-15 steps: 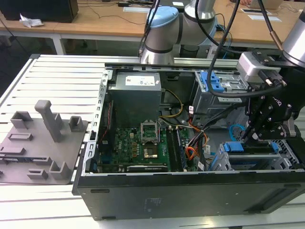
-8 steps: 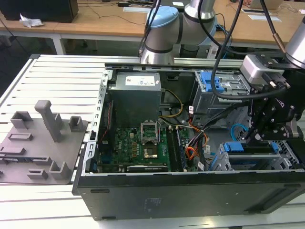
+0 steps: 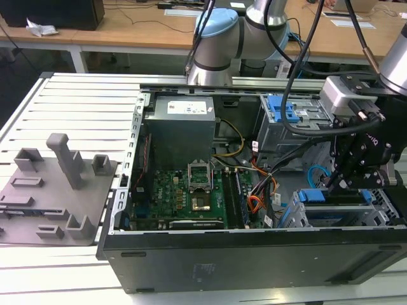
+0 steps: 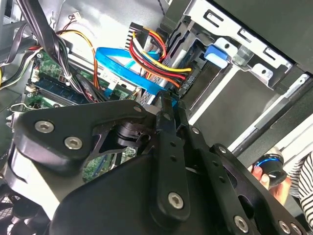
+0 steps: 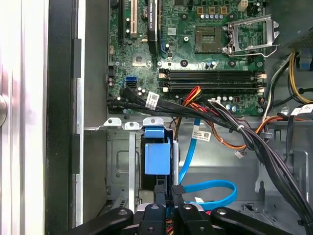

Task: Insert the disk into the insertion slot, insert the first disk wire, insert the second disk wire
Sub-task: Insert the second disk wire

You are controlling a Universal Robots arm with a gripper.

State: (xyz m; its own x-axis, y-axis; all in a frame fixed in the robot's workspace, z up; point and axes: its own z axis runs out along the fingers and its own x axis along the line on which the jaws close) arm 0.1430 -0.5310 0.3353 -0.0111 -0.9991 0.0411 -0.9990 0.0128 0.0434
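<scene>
At the case's lower bay, the disk (image 5: 157, 157) sits in the slot (image 5: 122, 166). The gripper (image 5: 166, 192), fingers pinched narrow on a wire plug, should press squarely and gently into the disk's connector.

gripper (image 4: 168, 105) at blue cable (image 4: 122, 68) (fingers closed)

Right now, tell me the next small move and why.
Probably ease the gripper straight toward the disk: it seems to pinch the blue wire by its end, the disk already sits in the insertion slot, and the plug looks not yet seated.
</scene>
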